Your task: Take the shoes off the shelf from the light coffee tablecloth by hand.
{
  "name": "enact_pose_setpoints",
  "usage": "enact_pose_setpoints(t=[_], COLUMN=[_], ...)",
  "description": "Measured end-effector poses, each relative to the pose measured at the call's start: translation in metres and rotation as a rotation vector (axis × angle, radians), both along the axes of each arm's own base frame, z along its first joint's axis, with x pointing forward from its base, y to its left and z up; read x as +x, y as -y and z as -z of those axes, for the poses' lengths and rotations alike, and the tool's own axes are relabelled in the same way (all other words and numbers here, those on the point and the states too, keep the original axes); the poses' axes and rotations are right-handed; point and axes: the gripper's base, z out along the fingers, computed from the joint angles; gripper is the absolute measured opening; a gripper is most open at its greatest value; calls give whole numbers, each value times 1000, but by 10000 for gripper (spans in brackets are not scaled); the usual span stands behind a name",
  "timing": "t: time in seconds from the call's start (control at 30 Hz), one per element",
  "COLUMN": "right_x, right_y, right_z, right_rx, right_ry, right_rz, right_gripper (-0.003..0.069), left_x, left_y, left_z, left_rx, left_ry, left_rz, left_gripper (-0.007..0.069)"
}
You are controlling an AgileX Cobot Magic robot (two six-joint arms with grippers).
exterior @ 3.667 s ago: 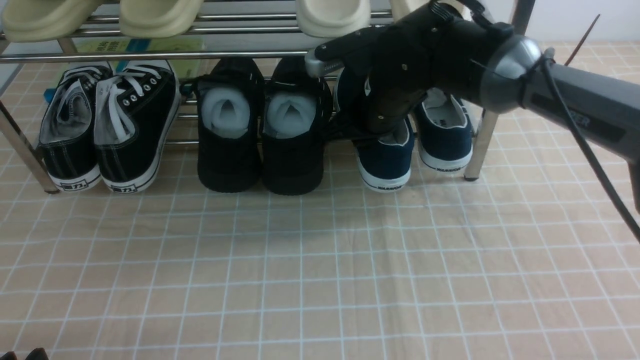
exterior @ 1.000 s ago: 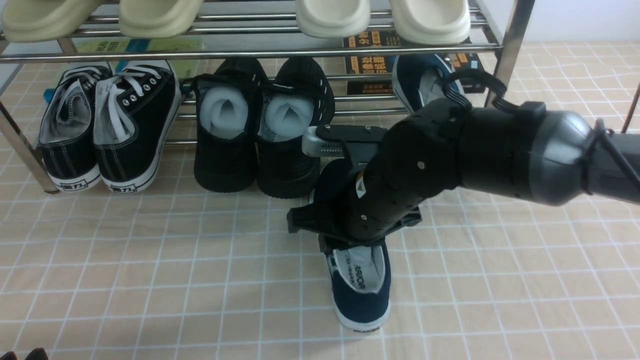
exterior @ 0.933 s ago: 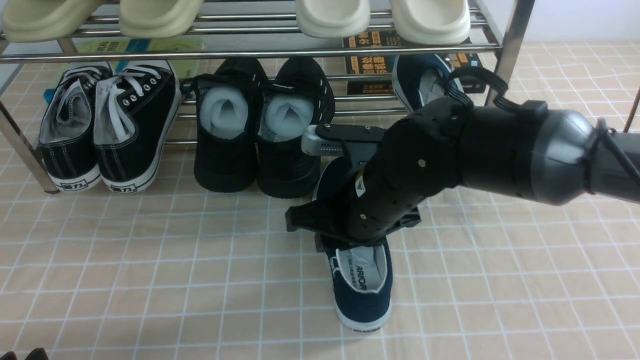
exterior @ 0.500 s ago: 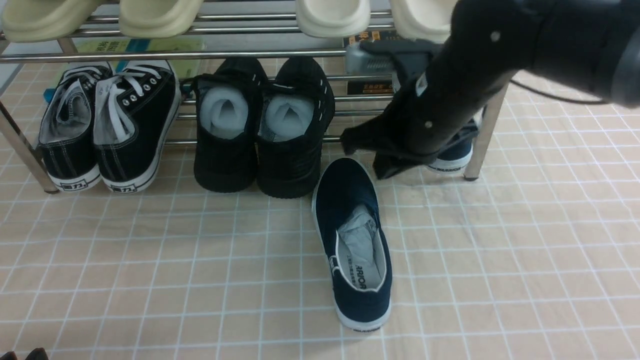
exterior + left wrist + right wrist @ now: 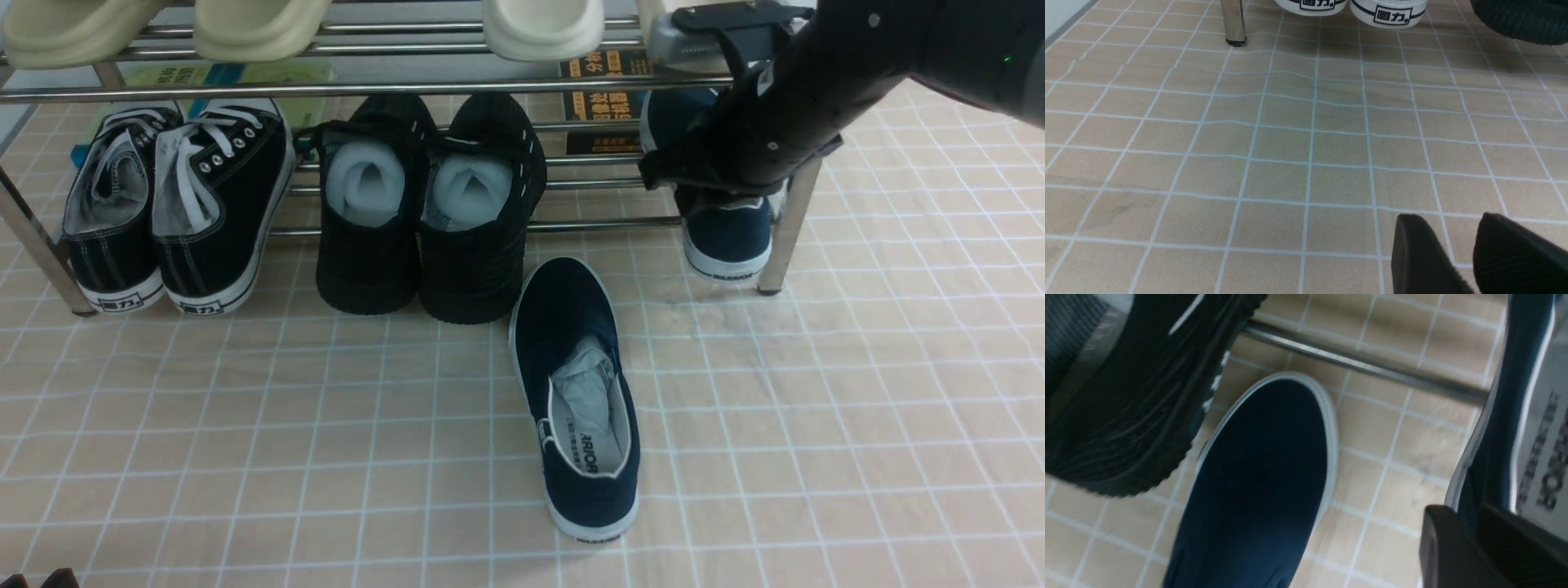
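Note:
One navy shoe (image 5: 584, 392) with grey paper stuffing lies on the light coffee tablecloth (image 5: 326, 449), in front of the shelf (image 5: 408, 86); its toe shows in the right wrist view (image 5: 1265, 465). The other navy shoe (image 5: 727, 237) sits at the right end of the lower tier. My right gripper (image 5: 710, 181) is over it. In the right wrist view the gripper (image 5: 1470, 514) has its fingers over the shoe's side wall (image 5: 1502, 416), not yet closed on it. My left gripper (image 5: 1447, 222) hovers low over bare cloth (image 5: 1290, 143), slightly open and empty.
Black lace-up sneakers (image 5: 180, 204) and all-black shoes (image 5: 424, 212) fill the lower tier's left and middle. Cream slippers (image 5: 539, 24) sit on the top tier. The shelf's right leg (image 5: 784, 237) stands just beside the second navy shoe. A lower rung (image 5: 1363, 365) runs behind the toe.
My right gripper let go of the first navy shoe on the cloth, rose, moved back and right to the shelf, and reached the second navy shoe. The left arm has not moved.

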Motion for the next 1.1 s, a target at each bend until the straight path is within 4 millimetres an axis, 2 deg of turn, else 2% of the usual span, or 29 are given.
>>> enact_pose_setpoints(t=[0.07,0.23,0.47,0.67,0.73,0.87,0.93,1.0,1.1], right_x=[6,20,29,31,30,28,21,17,8], right_y=[-1,-4,-6,-6,-6,-4,-2,-1,1], right_z=[6,23,41,43,43,46,46,42,29], right_rx=[-12,-53,-85,-87,-93,-113,-128,-126,-128], right_ry=[30,86,96,95,91,52,-12,-48,-83], right_rz=[-2,-12,-23,-23,-25,-27,-27,-25,-25], right_gripper=[227,312,325,323,294,167,23,-12,-16], left_x=[0,0,0,0,0,0,0,0,0], left_y=[0,0,0,0,0,0,0,0,0], left_z=[0,0,0,0,0,0,0,0,0], left_rx=[0,0,0,0,0,0,0,0,0], left_ry=[0,0,0,0,0,0,0,0,0], left_rz=[0,0,0,0,0,0,0,0,0], left_gripper=[239,239,239,239,239,239,239,239,239])
